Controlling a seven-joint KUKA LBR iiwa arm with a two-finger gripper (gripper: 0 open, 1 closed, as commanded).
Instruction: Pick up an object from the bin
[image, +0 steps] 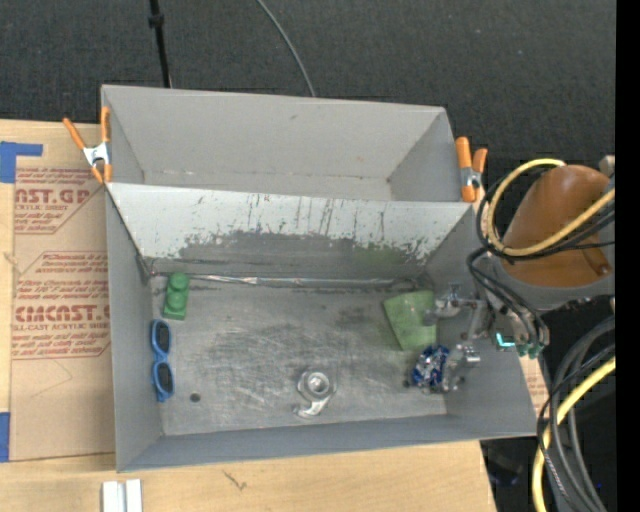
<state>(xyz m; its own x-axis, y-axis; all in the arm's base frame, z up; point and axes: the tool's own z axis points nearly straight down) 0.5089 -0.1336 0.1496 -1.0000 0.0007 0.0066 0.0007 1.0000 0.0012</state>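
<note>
One small blue-and-white crumpled thing (430, 369) on the bin floor (260, 335), just beside the gripper (456, 342) on its inward side; hard to say whether touching. Impossible to tell whether the gripper is released or clenched, or grasping anything.

Also just beside the gripper, a little farther back: a pale green translucent block (409, 319). Close behind the gripper, on its outward side: the sloping right wall (490, 405). Well apart from the gripper, toward the middle of the floor: a silver metal ring (315, 388). Farthest off, across the floor by the opposite wall: blue sunglasses (160, 358) and a small green peg (177, 296).

Likely trouble from here, judged from the layout:
- Little room between wall and block, so a risk of scraping the wall.
- Risk of catching or shoving the green block instead of the crumpled thing.
- Small, soft target low on the floor, easy to pinch by one edge only and drop on the lift, or to push aside.
</note>
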